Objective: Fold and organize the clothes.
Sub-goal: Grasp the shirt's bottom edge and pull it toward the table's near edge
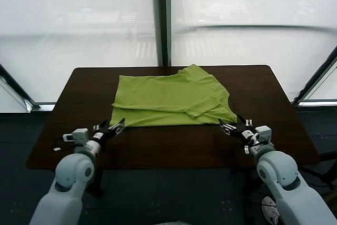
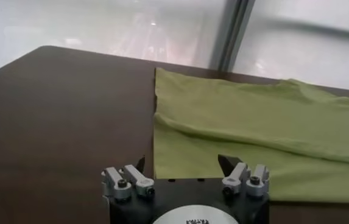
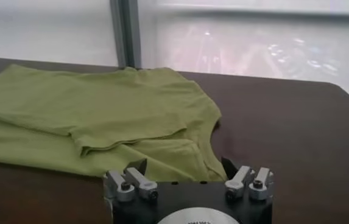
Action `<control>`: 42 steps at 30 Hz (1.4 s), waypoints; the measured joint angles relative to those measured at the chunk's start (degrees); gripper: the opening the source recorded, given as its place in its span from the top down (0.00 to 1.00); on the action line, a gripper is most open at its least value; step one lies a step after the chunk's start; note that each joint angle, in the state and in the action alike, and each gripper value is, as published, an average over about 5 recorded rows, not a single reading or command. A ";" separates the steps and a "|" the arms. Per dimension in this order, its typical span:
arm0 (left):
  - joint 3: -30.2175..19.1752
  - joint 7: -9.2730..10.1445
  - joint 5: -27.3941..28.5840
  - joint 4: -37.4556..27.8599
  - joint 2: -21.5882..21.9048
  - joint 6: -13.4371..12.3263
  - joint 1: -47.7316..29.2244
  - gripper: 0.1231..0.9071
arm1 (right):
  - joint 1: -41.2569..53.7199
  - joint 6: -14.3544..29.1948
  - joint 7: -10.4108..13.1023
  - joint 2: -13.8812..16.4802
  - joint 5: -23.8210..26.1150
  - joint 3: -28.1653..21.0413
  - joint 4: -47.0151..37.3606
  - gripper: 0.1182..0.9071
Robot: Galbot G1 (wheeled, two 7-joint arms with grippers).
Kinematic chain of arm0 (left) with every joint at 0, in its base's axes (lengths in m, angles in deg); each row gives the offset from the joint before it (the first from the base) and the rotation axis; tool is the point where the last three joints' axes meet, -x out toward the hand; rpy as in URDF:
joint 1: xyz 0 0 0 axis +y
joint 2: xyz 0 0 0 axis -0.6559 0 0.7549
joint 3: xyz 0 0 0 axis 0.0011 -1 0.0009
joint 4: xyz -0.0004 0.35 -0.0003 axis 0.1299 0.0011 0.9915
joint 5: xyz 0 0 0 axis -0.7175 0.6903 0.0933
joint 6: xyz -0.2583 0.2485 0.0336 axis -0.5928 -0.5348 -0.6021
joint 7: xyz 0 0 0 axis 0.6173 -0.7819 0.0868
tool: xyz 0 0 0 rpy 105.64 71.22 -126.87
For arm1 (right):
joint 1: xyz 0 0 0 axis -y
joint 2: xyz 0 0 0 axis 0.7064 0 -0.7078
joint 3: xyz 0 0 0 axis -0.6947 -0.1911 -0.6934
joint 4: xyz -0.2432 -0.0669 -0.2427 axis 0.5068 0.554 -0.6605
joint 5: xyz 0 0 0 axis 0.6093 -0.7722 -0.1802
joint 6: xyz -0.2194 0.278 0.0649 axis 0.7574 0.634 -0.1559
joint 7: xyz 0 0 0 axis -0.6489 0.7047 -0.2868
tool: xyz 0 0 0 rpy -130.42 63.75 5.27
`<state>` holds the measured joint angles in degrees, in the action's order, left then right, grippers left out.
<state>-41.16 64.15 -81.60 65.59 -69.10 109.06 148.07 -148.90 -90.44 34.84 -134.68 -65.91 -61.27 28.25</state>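
A plain lime-green T-shirt [image 1: 171,101] lies on a dark brown counter [image 1: 73,104]; any print seems hidden. Both arms are pale grey-white, with black pincers tipped in silver.

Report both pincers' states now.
Left pincer: open, holding nothing, at the T-shirt's near edge.
Right pincer: open, holding nothing, at the T-shirt's near corner.

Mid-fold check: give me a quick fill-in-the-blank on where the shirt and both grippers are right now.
1. The lime-green T-shirt lies on the dark ____ table.
2. The left gripper sits at the shirt's near ____ corner, jaws apart.
3. The right gripper is at the near right corner with its jaws ____.
4. Neither gripper is ____ the shirt yet.

Missing words: brown; left; open; gripping
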 joint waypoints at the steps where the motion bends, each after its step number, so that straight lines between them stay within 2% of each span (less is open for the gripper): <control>1: 0.00 0.00 0.04 0.04 -0.07 0.03 0.13 0.16 | -0.06 0.01 -0.08 0.00 -0.04 -0.06 -0.12 0.47; 3: 0.02 0.01 0.10 0.12 -0.17 0.09 0.41 0.28 | -0.22 0.05 -0.22 0.04 -0.12 -0.11 -0.19 0.60; 7: 0.25 0.01 0.22 0.34 -0.20 0.14 0.97 0.60 | -0.55 0.12 -0.36 0.33 -0.49 -0.03 0.15 0.90; 8: 0.31 0.01 0.23 0.42 -0.18 0.14 1.11 0.67 | -0.66 0.10 -0.33 0.45 -0.73 0.06 0.33 0.94; 11: 0.45 0.01 0.28 0.74 -0.06 0.15 1.46 0.89 | -1.14 -0.17 -0.05 1.00 -1.92 0.46 1.14 0.97; 13: 0.52 0.01 0.34 1.02 0.05 0.16 1.67 0.96 | -1.64 -0.51 0.37 1.54 -3.07 0.84 1.86 0.97; 20: 1.26 0.05 0.45 2.59 1.16 0.20 3.28 0.97 | -4.47 -2.58 3.07 4.29 -8.46 2.70 5.11 0.97; 31: 3.46 0.30 0.27 6.98 4.48 0.30 8.97 0.97 | -15.02 -7.47 8.07 11.63 -19.73 8.93 12.00 0.97; 36: 4.56 0.47 0.83 9.38 5.70 0.38 12.55 0.97 | -19.04 -8.90 8.95 14.59 -23.63 11.69 15.03 0.97; 40: 5.82 0.30 0.65 11.34 6.76 0.43 15.90 0.97 | -20.75 -9.17 9.48 15.57 -24.88 12.79 16.79 0.97; 42: 6.49 0.14 0.44 12.25 7.16 0.54 17.61 0.97 | -21.05 -9.42 9.69 15.66 -25.06 12.88 17.45 0.93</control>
<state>-34.67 64.30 -81.15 77.84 -61.94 109.60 165.67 -169.95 -99.86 44.53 -119.02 -90.97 -48.38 45.70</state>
